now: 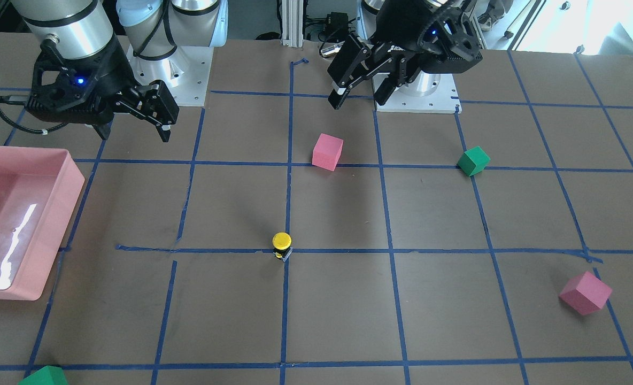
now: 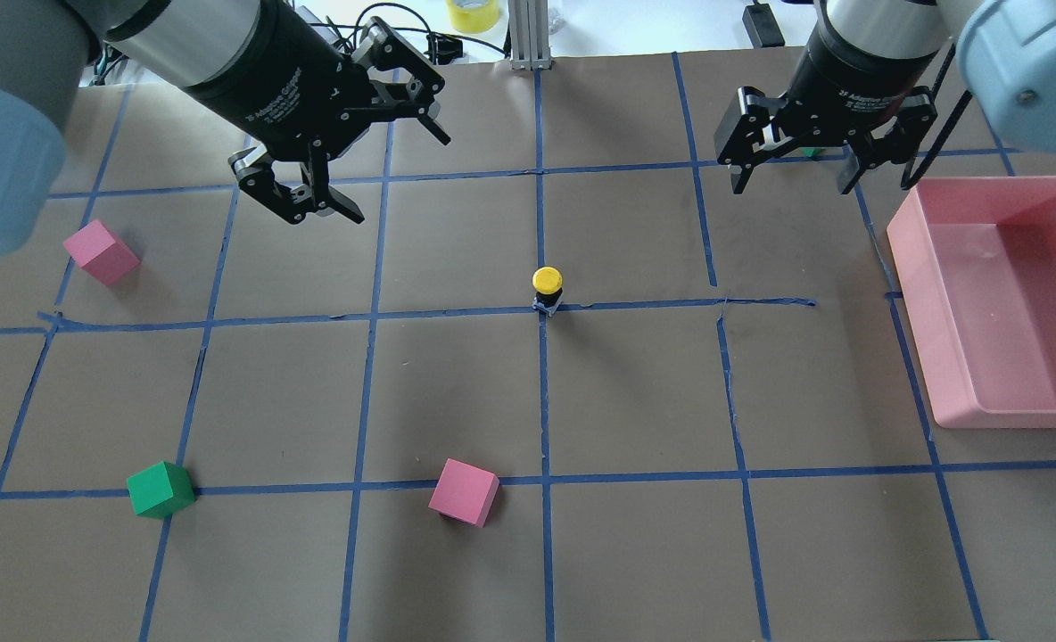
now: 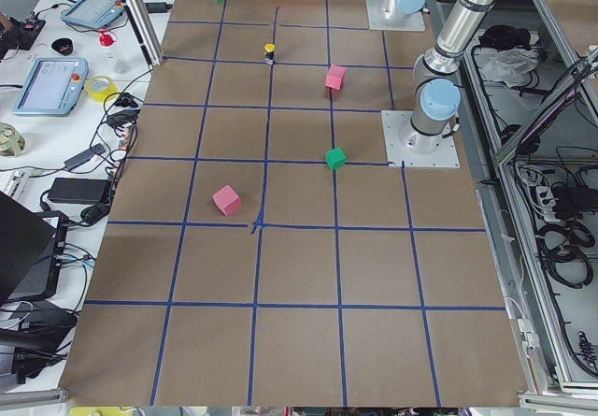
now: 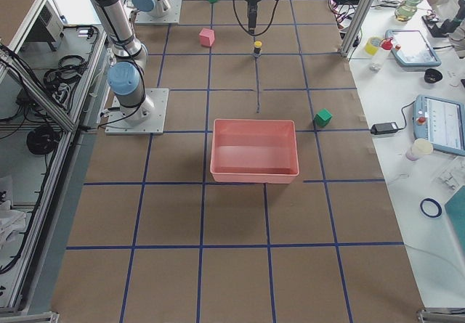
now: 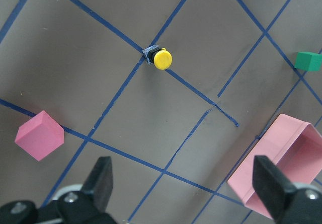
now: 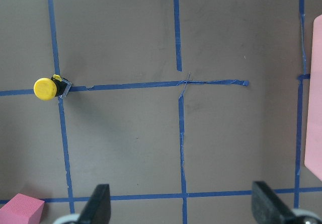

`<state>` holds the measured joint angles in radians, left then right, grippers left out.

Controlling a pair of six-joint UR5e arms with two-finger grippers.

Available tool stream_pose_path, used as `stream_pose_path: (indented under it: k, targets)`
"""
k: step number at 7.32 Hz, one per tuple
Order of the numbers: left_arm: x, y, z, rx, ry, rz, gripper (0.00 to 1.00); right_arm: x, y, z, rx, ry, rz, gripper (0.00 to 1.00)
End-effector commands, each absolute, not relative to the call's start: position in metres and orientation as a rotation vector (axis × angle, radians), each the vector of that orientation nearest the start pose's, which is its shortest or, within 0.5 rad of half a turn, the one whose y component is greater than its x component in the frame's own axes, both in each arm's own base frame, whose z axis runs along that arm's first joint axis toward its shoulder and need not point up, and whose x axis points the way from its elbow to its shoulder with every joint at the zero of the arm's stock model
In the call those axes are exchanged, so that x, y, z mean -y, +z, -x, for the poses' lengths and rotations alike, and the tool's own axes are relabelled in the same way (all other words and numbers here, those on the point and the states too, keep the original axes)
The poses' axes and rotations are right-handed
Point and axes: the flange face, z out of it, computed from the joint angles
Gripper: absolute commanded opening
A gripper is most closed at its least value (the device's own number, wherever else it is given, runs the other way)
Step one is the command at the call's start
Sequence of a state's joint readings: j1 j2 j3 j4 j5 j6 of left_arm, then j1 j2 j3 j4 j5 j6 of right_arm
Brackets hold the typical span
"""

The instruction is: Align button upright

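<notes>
The button (image 2: 547, 287) has a round yellow cap on a black body and stands cap up on a blue tape crossing near the table's middle. It also shows in the front view (image 1: 282, 245), the left wrist view (image 5: 161, 59) and the right wrist view (image 6: 48, 88). My left gripper (image 2: 403, 178) is open and empty, raised above the table to the button's far left. My right gripper (image 2: 793, 183) is open and empty, raised to the button's far right, beside the pink tray. Both are well apart from the button.
A pink tray (image 2: 907, 259) sits at the right edge. Pink foam cubes (image 2: 463, 492) (image 2: 101, 252) and a green cube (image 2: 160, 489) lie on my left half. Another green cube (image 1: 44, 376) lies just beyond the tray. Blue tape lines grid the brown table.
</notes>
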<state>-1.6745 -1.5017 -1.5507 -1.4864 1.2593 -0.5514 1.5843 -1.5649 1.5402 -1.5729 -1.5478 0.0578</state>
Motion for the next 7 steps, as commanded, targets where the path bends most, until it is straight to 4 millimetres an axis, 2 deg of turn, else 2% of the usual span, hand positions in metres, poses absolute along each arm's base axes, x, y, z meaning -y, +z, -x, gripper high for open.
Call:
stream_pose_path:
  k: [1, 2, 4, 5, 7]
  targets:
    - [0.457, 0.544, 0.196, -3.324, -0.292, 0.023, 1.0, 0.495, 0.501, -0.143, -3.115, -0.044, -0.064, 1.0]
    - [0.462, 0.545, 0.187, -3.244, -0.342, -0.186, 1.0, 0.494, 0.5, -0.142, -3.117, -0.037, -0.066, 1.0]
    - [0.478, 0.541, 0.15, -3.183, -0.36, -0.398, 1.0, 0.494, 0.501, -0.144, -3.099, -0.041, -0.063, 1.0]
    - [0.486, 0.536, 0.132, -3.18, -0.352, -0.401, 1.0, 0.494, 0.5, -0.145, -3.094, -0.038, -0.063, 1.0]
    - [0.483, 0.525, 0.129, -3.177, -0.315, -0.395, 1.0, 0.494, 0.5, -0.145, -3.094, -0.036, -0.063, 1.0]
